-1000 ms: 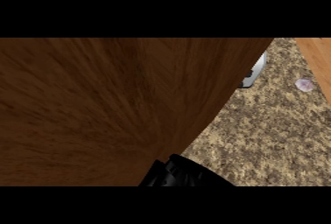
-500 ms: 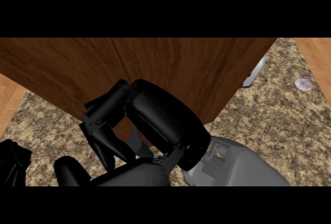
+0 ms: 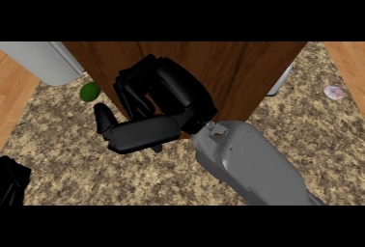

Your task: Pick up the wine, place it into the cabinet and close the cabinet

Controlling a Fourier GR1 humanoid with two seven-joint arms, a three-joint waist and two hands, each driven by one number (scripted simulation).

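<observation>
The brown wooden cabinet (image 3: 235, 72) fills the upper middle of the head view. My right hand (image 3: 153, 130) is just in front of its lower left part, on a grey forearm (image 3: 249, 164) that rises from the lower right. Its fingers (image 3: 143, 87) are curled and lie over the wood, the thumb (image 3: 104, 118) sticks out to the left, and nothing shows in its hold. A white-silver object (image 3: 280, 81) shows at the cabinet's right edge. No wine bottle is visible. My left hand (image 3: 10, 185) rests at the lower left edge.
A green round object (image 3: 90, 91) lies on the speckled counter (image 3: 314, 140) left of the cabinet. A grey cylinder (image 3: 39, 60) stands at the top left. A small pale pink object (image 3: 333, 92) lies at the far right. Wooden floor shows beyond both counter sides.
The cabinet's wood covered most of the view a second ago and now takes only the upper middle. My right hand has risen from the bottom edge to the cabinet's front.
</observation>
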